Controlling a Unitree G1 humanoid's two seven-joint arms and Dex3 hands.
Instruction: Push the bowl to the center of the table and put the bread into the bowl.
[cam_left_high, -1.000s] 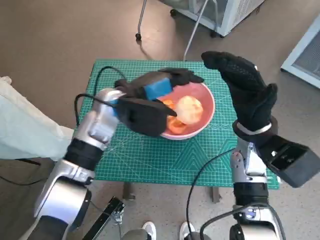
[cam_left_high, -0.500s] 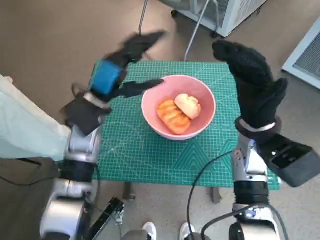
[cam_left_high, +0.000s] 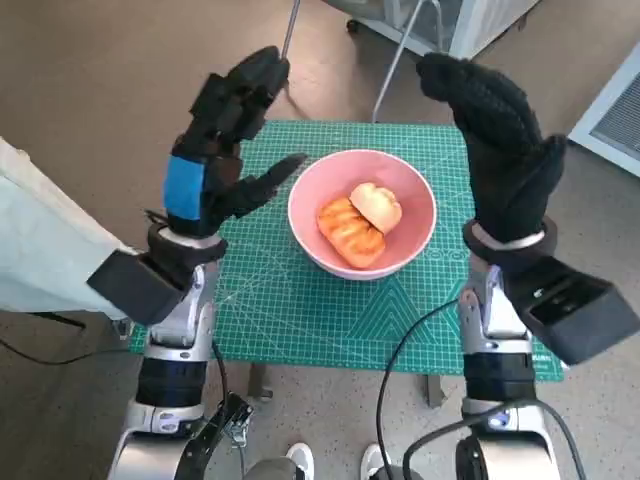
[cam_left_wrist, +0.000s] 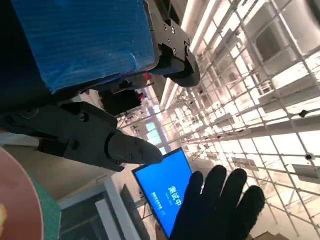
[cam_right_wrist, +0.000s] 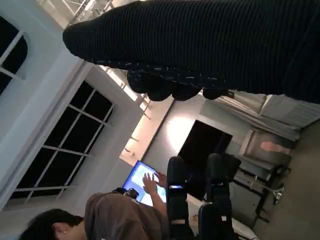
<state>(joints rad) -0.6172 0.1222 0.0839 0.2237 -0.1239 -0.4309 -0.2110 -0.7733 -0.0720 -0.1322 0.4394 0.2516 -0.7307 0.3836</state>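
Observation:
A pink bowl (cam_left_high: 405, 245) sits near the middle of the green cutting mat (cam_left_high: 300, 320) on the table. Inside it lie an orange-brown ridged bread (cam_left_high: 350, 232) and a paler round bread (cam_left_high: 376, 206), touching each other. My left hand (cam_left_high: 222, 130) is raised upright above the mat's left side, fingers spread, holding nothing. My right hand (cam_left_high: 500, 150) is raised upright above the mat's right side, fingers apart and empty. In the left wrist view the left hand's black fingers (cam_left_wrist: 90, 137) are empty, a sliver of the bowl (cam_left_wrist: 15, 200) shows, and the gloved right hand (cam_left_wrist: 220, 207) appears beyond.
A pale cloth-covered shape (cam_left_high: 45, 245) lies left of the table. Metal chair legs (cam_left_high: 390, 60) and a white cabinet (cam_left_high: 480, 20) stand behind the table. In the right wrist view a person (cam_right_wrist: 115, 220) sits near a blue screen (cam_right_wrist: 142, 182).
My left hand has lifted off the bowl, swung left and risen upright, open. The bowl with both breads stays put. My right hand has barely moved.

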